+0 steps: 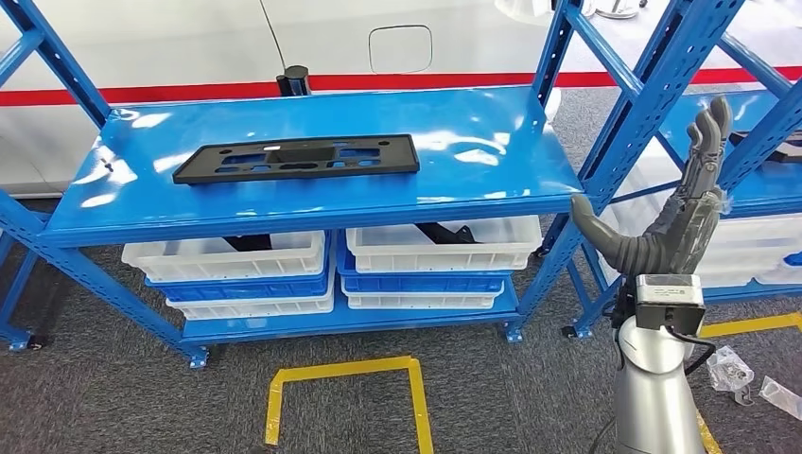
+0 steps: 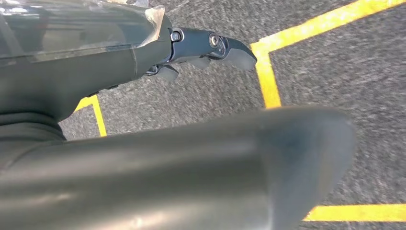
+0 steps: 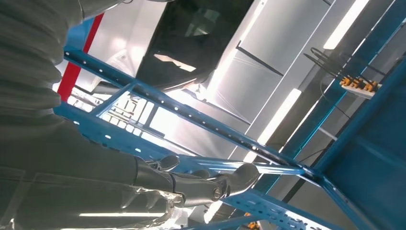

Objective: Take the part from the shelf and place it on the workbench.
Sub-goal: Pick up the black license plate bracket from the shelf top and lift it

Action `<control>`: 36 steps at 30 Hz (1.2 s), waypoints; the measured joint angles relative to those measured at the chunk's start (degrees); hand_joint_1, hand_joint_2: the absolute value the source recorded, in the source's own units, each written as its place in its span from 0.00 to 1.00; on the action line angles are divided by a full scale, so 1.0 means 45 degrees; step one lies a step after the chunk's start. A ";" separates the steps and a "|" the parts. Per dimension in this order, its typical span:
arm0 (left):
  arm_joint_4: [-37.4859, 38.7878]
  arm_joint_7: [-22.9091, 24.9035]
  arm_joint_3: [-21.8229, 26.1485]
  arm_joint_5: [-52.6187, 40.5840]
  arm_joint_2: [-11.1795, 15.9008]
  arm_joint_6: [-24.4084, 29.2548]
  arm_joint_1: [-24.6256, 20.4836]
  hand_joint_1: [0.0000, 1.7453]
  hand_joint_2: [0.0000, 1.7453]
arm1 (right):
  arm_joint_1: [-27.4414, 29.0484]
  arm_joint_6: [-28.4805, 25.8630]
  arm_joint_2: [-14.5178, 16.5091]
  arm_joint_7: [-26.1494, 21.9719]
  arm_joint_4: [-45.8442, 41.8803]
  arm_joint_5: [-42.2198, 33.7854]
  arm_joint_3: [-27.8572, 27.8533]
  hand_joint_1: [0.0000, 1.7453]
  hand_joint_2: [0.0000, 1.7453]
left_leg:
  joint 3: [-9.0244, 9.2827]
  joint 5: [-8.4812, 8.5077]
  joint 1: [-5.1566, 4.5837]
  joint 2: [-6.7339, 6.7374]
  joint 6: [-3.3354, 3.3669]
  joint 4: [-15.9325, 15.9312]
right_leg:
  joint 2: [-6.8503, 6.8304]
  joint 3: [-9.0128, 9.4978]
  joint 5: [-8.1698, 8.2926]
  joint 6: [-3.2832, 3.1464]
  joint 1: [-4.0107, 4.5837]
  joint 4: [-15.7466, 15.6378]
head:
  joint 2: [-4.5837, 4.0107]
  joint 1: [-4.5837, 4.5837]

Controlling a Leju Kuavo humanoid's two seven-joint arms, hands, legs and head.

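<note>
From the head view the part (image 1: 298, 157) lies flat on the blue shelf (image 1: 492, 142), untouched, while the right hand (image 1: 676, 213) is raised beside the shelf post, fingers spread and empty: reaching seems the step, and next it must swing across to the part. The left wrist view adds the left hand (image 2: 201, 48) hanging over grey floor with yellow tape (image 2: 268, 81), fingers apart, holding nothing. The right wrist view shows its fingers (image 3: 206, 184) extended against blue racking.

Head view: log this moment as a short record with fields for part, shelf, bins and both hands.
part: black flat panel lying on the top shelf, untouched
shelf: blue rack, two tiers
bins: white crates on blue ones, lower tier
right hand: raised, fingers apart, holding nothing, beside the rack's right post
left hand: over grey floor with yellow tape, holding nothing
</note>
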 joint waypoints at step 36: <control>0.0015 -0.0029 0.0032 0.0419 -0.0085 0.0086 -0.0104 0.00 0.00 | -0.0146 -0.0231 -0.0073 -0.0181 0.0239 0.0110 -0.0062 0.00 1.00 | -0.1546 0.0848 -0.0659 -0.0233 0.0304 0.0656 | 0.0159 0.0968 -0.0067 -0.1162 0.0660 -0.1146 | 0.0000 -0.0223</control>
